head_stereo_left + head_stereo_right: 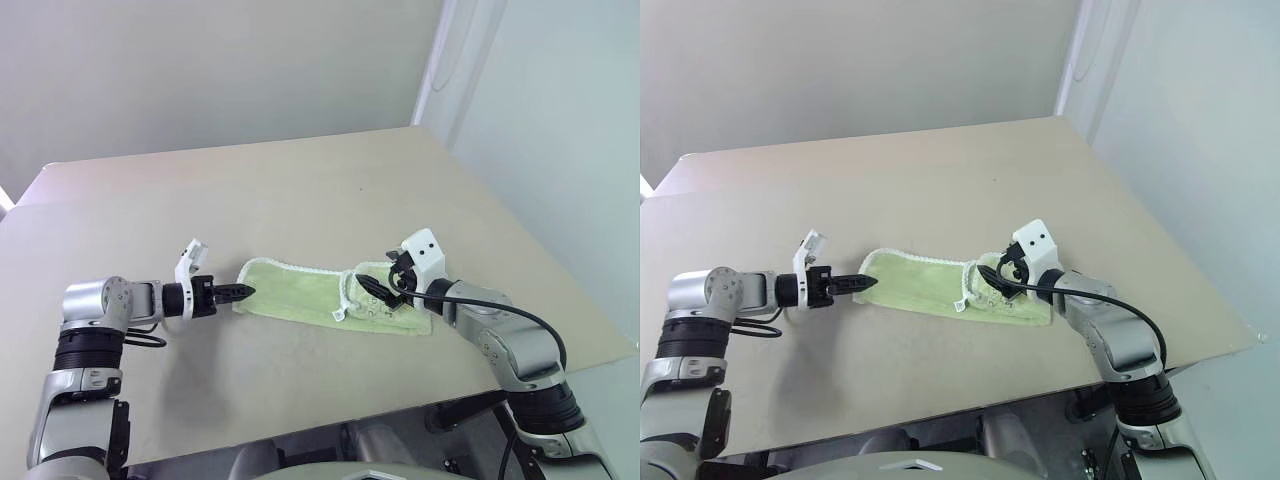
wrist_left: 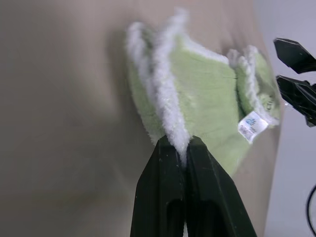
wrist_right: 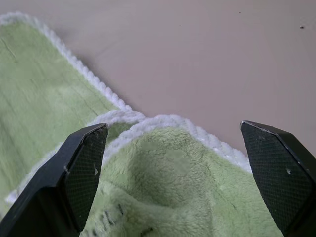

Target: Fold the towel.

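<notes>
The pale lime-green towel (image 1: 300, 293) lies as a long folded strip on the beige table (image 1: 300, 190), with white stitched edging and a small white tag (image 2: 252, 127). My left gripper (image 1: 245, 292) is shut on the towel's left end; in the left wrist view its black fingers (image 2: 170, 168) pinch the white edging. Over the rumpled right end of the towel (image 3: 163, 173) my right gripper (image 1: 378, 285) stands open, its fingers (image 3: 84, 163) wide apart on either side of a raised fold, with nothing gripped.
The table's front edge runs close below both arms, and its right edge (image 1: 560, 270) slopes away beside the right arm. A pale wall stands behind the table. A black cable (image 1: 500, 305) loops over the right forearm.
</notes>
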Tool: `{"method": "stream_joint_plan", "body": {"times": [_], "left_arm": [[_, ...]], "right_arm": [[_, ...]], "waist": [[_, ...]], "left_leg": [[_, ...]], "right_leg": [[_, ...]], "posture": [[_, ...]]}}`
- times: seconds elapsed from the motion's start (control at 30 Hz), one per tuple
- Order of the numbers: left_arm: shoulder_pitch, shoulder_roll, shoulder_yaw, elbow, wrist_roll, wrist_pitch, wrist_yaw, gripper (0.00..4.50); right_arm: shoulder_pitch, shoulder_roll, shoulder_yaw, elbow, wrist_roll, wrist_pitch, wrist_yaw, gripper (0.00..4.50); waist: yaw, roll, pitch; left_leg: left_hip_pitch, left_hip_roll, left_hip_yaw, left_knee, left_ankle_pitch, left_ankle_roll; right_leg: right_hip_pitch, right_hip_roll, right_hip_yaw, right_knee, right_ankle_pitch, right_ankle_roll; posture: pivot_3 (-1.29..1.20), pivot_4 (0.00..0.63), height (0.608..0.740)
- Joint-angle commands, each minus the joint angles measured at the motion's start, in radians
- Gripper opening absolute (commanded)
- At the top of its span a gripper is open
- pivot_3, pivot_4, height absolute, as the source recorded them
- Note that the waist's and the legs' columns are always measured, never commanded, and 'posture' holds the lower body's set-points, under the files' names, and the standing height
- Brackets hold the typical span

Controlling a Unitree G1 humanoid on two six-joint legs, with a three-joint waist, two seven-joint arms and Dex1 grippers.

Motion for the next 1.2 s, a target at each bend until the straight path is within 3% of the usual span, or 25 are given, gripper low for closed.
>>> {"method": "stream_joint_plan", "body": {"times": [0.03, 0.23, 0.33, 0.43, 0.6, 0.7, 0.83, 1.2], "left_arm": [[-0.008, 0.083, 0.011, -0.043, -0.004, -0.021, -0.034, 0.02], [0.002, 0.216, 0.006, -0.016, 0.009, -0.059, -0.085, 0.02], [-0.001, 0.333, -0.011, 0.023, 0.041, -0.11, -0.151, 0.02], [-0.031, 0.362, -0.05, 0.068, 0.068, -0.162, -0.19, 0.02], [-0.184, 0.288, -0.143, 0.048, 0.082, -0.177, -0.235, 0.02], [-0.204, 0.281, -0.156, 0.054, 0.091, -0.176, -0.247, 0.02], [-0.355, 0.149, -0.291, 0.012, 0.081, -0.161, -0.338, 0.02], [-0.504, -0.002, -0.531, 0.112, 0.19, -0.286, -0.555, 0.02]], "right_arm": [[0.002, -0.015, -0.033, -0.082, 0.05, -0.008, 0.058, 4.5], [0.026, -0.053, -0.042, -0.133, 0.096, -0.004, 0.133, 4.5], [0.049, -0.092, -0.071, -0.207, 0.176, -0.004, 0.222, 4.5], [0.06, -0.139, -0.058, -0.233, 0.187, -0.018, 0.272, 4.5], [0.051, -0.198, -0.023, -0.249, 0.173, -0.025, 0.324, 4.5], [0.049, -0.205, -0.019, -0.246, 0.169, -0.028, 0.328, 4.5], [0.057, -0.214, -0.034, -0.24, 0.137, -0.026, 0.287, 4.5], [0.157, -0.236, -0.109, -0.321, 0.15, 0.006, 0.208, 4.5]], "waist": [[0.0, 0.0, 0.0], [0.0, 0.0, 0.001], [0.0, -0.002, 0.001], [0.001, -0.002, 0.001], [0.018, -0.004, 0.001], [0.002, -0.005, 0.001], [0.013, -0.005, 0.001], [0.004, -0.005, 0.001]], "left_leg": [[0.0, 0.0, 0.0, 0.0, 0.0, 0.0], [-0.002, 0.0, 0.0, -0.001, 0.0, 0.0], [-0.001, 0.0, 0.0, -0.001, 0.0, 0.0], [-0.001, 0.0, 0.0, -0.001, 0.0, 0.0], [-0.001, 0.0, -0.001, 0.001, 0.0, -0.001], [-0.003, -0.001, 0.0, 0.001, 0.0, 0.0], [-0.003, 0.0, -0.001, -0.001, 0.0, -0.001], [-0.003, -0.001, 0.0, 0.0, 0.0, 0.0]], "right_leg": [[-0.001, 0.0, 0.0, 0.0, 0.0, 0.0], [-0.003, 0.0, 0.0, 0.0, 0.0, 0.0], [-0.004, 0.0, 0.0, 0.0, 0.0, 0.0], [-0.006, 0.001, -0.001, 0.0, 0.0, 0.0], [-0.006, 0.0, -0.001, -0.001, 0.0, 0.0], [-0.005, 0.0, 0.0, -0.001, 0.0, 0.0], [-0.004, 0.001, 0.0, -0.001, 0.0, 0.0], [-0.003, 0.002, 0.002, 0.0, -0.001, 0.0]], "posture": [[0.0, 0.0, 0.712], [0.0, 0.0, 0.712], [0.0, 0.0, 0.712], [0.0, 0.0, 0.712], [0.0, 0.0, 0.712], [0.0, 0.0, 0.712], [0.0, 0.0, 0.712], [0.0, 0.0, 0.712]]}}
